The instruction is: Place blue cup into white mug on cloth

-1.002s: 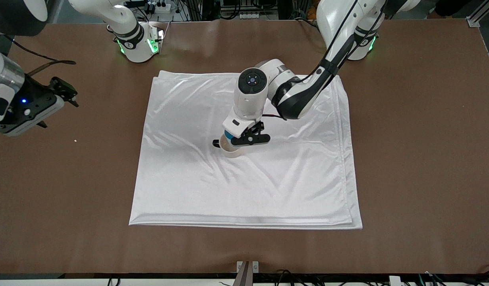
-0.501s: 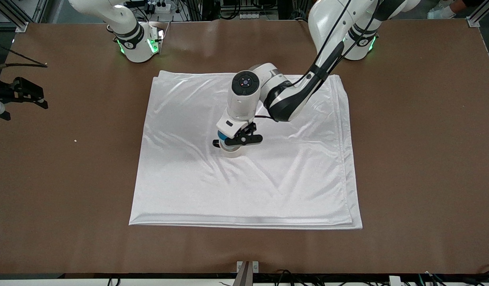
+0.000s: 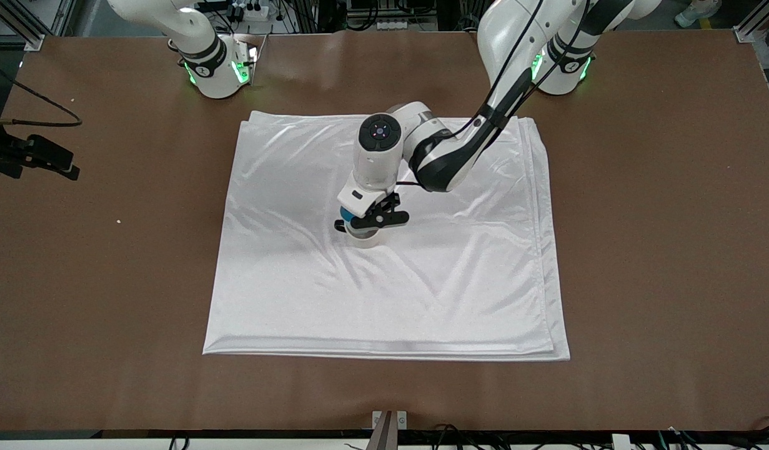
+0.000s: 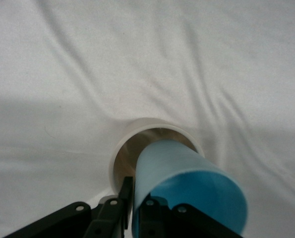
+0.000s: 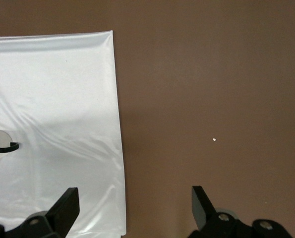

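**On the cloth: one cup going into one mug**

Near the middle of the cloth (image 3: 390,275) stand the only two vessels in sight — one white mug (image 4: 121,148) and one blue cup (image 4: 187,186). The cup's base sits inside the mug's mouth, tilted, with most of its body above the rim. The left gripper (image 3: 367,220) is directly over the mug, its fingers (image 4: 125,196) pinched on the cup's wall, one inside and one outside. The mug's black handle (image 5: 8,147) points toward the right arm's end of the table.

One cloth, folded, lies flat with soft wrinkles; all four edges show and wide white fabric surrounds the mug on every side. Bare brown table (image 3: 659,219) borders the cloth all round, broadest at the two ends.

The right gripper (image 5: 132,208) waits with its jaws spread wide and nothing between them, over bare table just off the cloth's edge at the right arm's end. One small white speck (image 3: 118,220) lies on the table there.
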You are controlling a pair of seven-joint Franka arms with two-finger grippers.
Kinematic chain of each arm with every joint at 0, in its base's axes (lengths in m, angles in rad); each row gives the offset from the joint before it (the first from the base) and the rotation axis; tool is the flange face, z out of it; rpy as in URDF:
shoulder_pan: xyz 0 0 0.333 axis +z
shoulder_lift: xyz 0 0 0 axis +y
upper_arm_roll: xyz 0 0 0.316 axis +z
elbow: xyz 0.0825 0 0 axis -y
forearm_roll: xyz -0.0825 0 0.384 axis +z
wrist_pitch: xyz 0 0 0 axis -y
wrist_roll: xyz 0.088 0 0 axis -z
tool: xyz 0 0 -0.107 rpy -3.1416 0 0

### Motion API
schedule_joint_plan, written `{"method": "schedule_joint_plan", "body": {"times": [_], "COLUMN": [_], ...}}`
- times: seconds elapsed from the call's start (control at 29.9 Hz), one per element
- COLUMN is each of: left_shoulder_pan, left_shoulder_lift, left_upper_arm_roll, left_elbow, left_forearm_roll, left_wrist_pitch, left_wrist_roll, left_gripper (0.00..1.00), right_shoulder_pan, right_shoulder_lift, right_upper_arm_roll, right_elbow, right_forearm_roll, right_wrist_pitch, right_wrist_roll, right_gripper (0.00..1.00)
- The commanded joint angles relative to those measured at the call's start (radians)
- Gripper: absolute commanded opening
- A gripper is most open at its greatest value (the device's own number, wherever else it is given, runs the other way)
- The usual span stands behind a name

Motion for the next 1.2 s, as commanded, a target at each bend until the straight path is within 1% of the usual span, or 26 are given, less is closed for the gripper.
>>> {"method": "schedule_joint_plan", "body": {"times": [0.0,0.2,0.37,0.4,0.53,0.7,0.8,0.97,1.07,1.17], "left_shoulder_pan": [-0.001,0.009,0.029,0.029,0.032,0.048,0.077,0.138,0.178,0.218], "left_shoulder_lift": [0.008,-0.004,-0.043,-0.061,-0.124,-0.185,-0.216,-0.274,-0.299,-0.317], "left_upper_arm_roll": [0.007,0.009,0.010,0.018,0.088,0.117,0.121,0.121,0.119,0.119], "left_elbow": [0.020,0.022,0.020,0.017,0.017,0.017,0.016,0.014,0.016,0.016], "left_forearm_roll": [0.006,0.006,0.012,0.012,0.018,0.015,0.018,0.021,0.019,0.019], "left_wrist_pitch": [0.000,0.000,-0.006,-0.011,-0.028,-0.089,-0.124,-0.166,-0.181,-0.197], "left_wrist_roll": [-0.016,-0.022,-0.023,-0.025,-0.011,0.015,0.027,0.170,0.277,0.340], "left_gripper": [1.00,1.00,1.00,1.00,1.00,1.00,1.00,1.00,1.00,1.00], "right_shoulder_pan": [-0.001,-0.001,-0.001,-0.001,-0.001,-0.001,-0.001,-0.001,-0.001,-0.001], "right_shoulder_lift": [0.006,0.006,0.006,0.006,0.007,0.007,0.009,0.009,0.011,0.011], "right_upper_arm_roll": [0.000,0.000,0.000,0.000,0.000,0.000,0.002,0.002,0.000,0.000], "right_elbow": [0.024,0.024,0.026,0.026,0.026,0.026,0.026,0.026,0.032,0.034], "right_forearm_roll": [0.001,0.001,0.003,0.003,0.004,0.004,0.004,0.006,0.004,0.004], "right_wrist_pitch": [-0.020,-0.018,-0.017,-0.014,-0.011,-0.009,-0.009,-0.008,-0.008,-0.008], "right_wrist_roll": [0.100,0.158,0.160,0.160,0.162,0.162,0.162,0.162,0.162,0.162], "right_gripper": [1.00,1.00,1.00,1.00,1.00,1.00,1.00,1.00,1.00,1.00]}}
